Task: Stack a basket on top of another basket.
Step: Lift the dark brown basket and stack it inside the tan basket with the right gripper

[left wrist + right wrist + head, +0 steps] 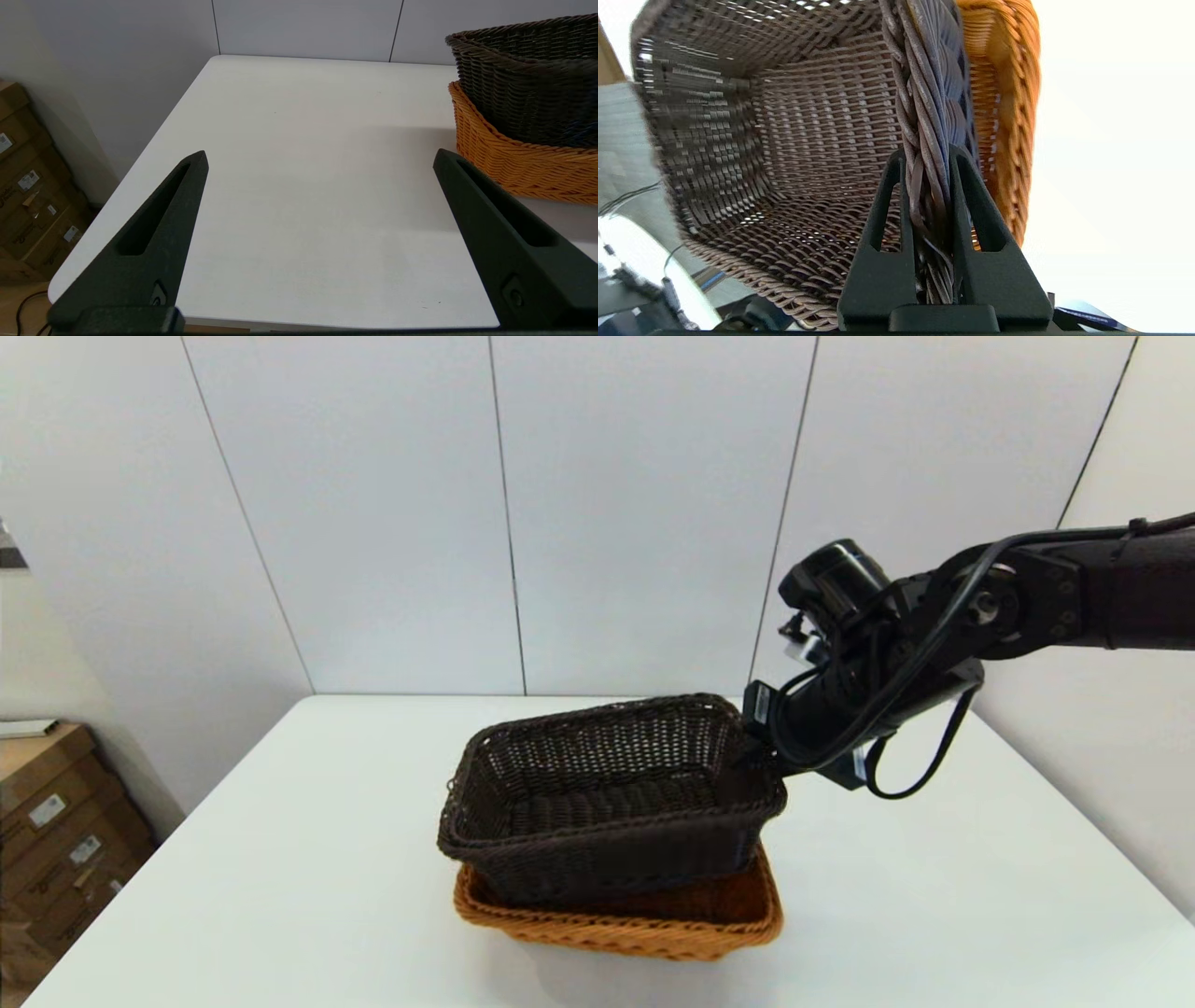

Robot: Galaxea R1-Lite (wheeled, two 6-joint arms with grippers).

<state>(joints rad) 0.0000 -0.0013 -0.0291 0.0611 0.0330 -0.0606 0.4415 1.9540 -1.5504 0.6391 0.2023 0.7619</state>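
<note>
Black right arm (1027,607) with looping black cables and wedge-shaped slotted fingers (882,261).

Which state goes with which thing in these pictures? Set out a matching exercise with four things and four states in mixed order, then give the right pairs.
Things:
1. dark brown basket
2. orange-tan basket
3. left gripper
4. right gripper

States:
A. open, holding nothing, above the table
B. tilted, lower part inside the other basket
C. shut on a braided rim
D. resting on the table, underneath

Pairs: 1-B, 2-D, 3-A, 4-C
</note>
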